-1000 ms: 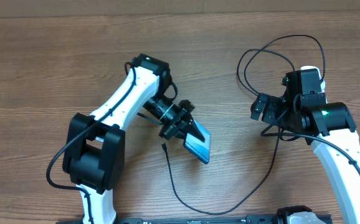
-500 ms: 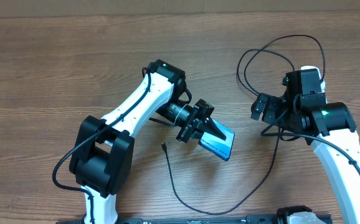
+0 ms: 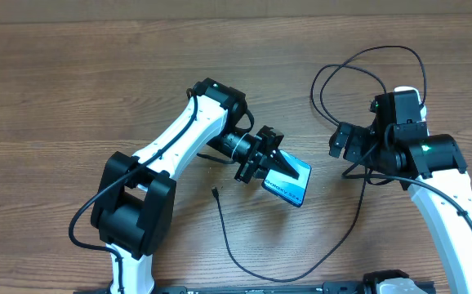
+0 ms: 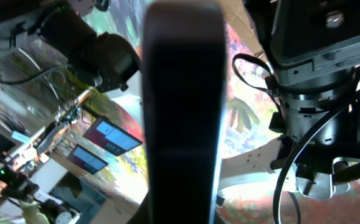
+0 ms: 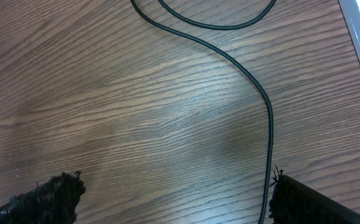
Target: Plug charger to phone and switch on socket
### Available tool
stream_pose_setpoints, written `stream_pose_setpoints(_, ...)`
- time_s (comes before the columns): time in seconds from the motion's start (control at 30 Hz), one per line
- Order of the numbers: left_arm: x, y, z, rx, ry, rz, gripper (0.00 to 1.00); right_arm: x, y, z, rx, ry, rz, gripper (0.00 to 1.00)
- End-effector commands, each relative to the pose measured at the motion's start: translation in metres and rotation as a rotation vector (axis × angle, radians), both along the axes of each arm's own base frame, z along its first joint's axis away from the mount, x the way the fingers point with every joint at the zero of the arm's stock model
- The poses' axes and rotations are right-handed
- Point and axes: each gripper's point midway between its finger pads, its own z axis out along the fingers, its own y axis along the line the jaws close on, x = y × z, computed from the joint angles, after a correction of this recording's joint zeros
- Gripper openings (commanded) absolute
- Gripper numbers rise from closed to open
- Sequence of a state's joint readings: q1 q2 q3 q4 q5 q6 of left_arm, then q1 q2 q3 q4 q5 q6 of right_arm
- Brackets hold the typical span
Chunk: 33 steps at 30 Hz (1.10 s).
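Observation:
My left gripper (image 3: 273,166) is shut on the phone (image 3: 290,184) and holds it tilted above the table, blue screen facing up. In the left wrist view the phone (image 4: 183,93) is a dark bar seen edge-on between the jaws. The charger's thin black cable (image 3: 234,251) lies on the table, its connector tip (image 3: 214,193) just left of the phone. The cable runs round to my right gripper (image 3: 342,143) and loops behind it. My right gripper (image 5: 174,205) is open and empty, the cable (image 5: 268,124) passing close by its right finger. The socket shows only as a white corner (image 5: 359,31).
The wooden table (image 3: 73,90) fills the view. The charger's cable loops (image 3: 367,61) lie at the back right, beside the right arm (image 3: 440,163). The right arm (image 4: 317,93) also shows in the left wrist view.
My left arm has swung the phone to the right, away from the connector tip, and turned it a little. The right arm and the cable have not moved.

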<state>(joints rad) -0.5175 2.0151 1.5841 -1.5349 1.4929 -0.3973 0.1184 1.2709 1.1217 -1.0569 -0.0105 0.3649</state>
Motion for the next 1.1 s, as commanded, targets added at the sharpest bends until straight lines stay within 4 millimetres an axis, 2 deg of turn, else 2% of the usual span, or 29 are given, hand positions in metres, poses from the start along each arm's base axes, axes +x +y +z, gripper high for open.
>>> stream_pose_setpoints(0.0,0.005,-0.003,0.008,-0.016,0.067,0.024,0.05,0.001,-0.003,0.001,-0.014,-0.007,-0.001,1.00)
stream_pose_setpoints(1.07,0.016,-0.009,-0.002,-0.015,-0.005,0.018,0.04,0.001,-0.003,0.001,-0.014,-0.007,-0.001,1.00)
